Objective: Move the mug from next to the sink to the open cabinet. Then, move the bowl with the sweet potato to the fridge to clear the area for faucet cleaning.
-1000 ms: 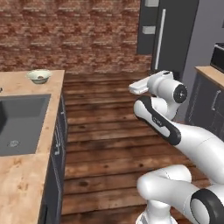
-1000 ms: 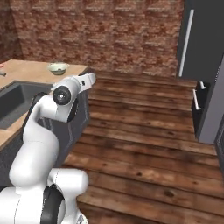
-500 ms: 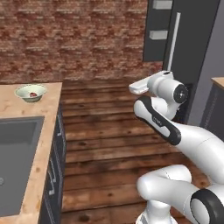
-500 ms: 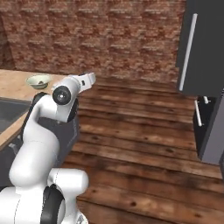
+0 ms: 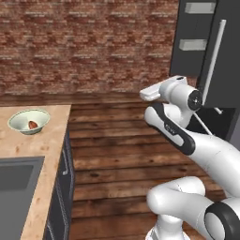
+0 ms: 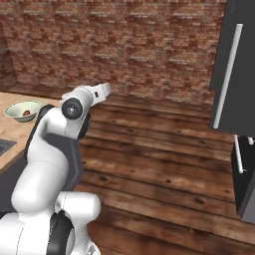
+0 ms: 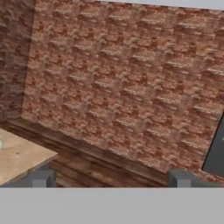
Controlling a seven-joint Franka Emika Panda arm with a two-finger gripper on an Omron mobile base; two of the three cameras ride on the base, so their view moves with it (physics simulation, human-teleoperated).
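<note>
Approaching the bowl (image 5: 29, 121) on the surface (image 5: 33, 147) with fingers (image 7: 42, 178) spread wide and empty.
Fridge (image 6: 238, 74) stands far right across bare wooden floor (image 6: 164, 159), giving ample travel room; the sink (image 5: 16, 190) sits nearer the camera than the bowl, which lies near the surface's far corner, sweet potato (image 5: 32, 124) inside. Descend over one rim, keep the bowl level.

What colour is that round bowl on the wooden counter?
The round shallow bowl is pale cream-green, clearest in the left base view.
</note>
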